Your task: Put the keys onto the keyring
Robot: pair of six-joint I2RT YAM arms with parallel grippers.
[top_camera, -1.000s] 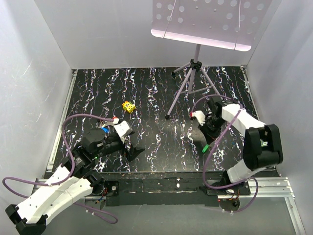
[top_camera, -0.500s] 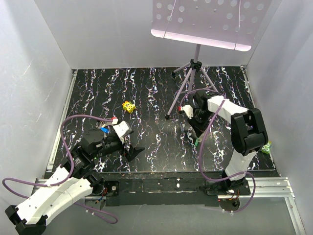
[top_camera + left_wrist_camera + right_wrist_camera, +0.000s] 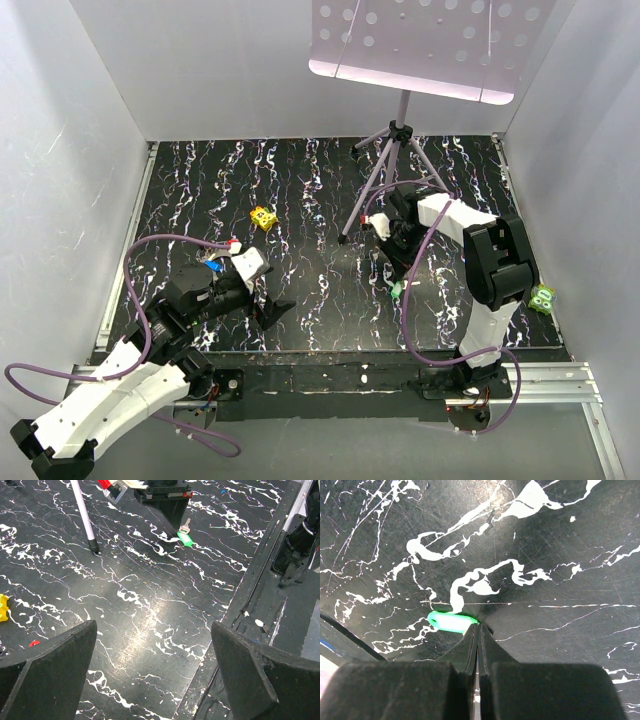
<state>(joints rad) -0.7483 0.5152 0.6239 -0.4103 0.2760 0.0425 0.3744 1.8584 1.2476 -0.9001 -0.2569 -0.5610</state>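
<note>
Well left of the tripod stand [image 3: 400,135], the left gripper [image 3: 153,625] is held over the marbled mat [image 3: 320,190], fingers spread wide with nothing between them. A blue key [image 3: 214,266] lies beside that arm, partly hidden by it. A yellow block [image 3: 263,217] sits left of the stand's feet. Just in front of the stand, the right gripper [image 3: 477,630] has its fingers pressed together, tips touching the green key [image 3: 449,622] on the mat. The key's blade is visible there, and the key has moved along with the fingers, so it is clamped.
</note>
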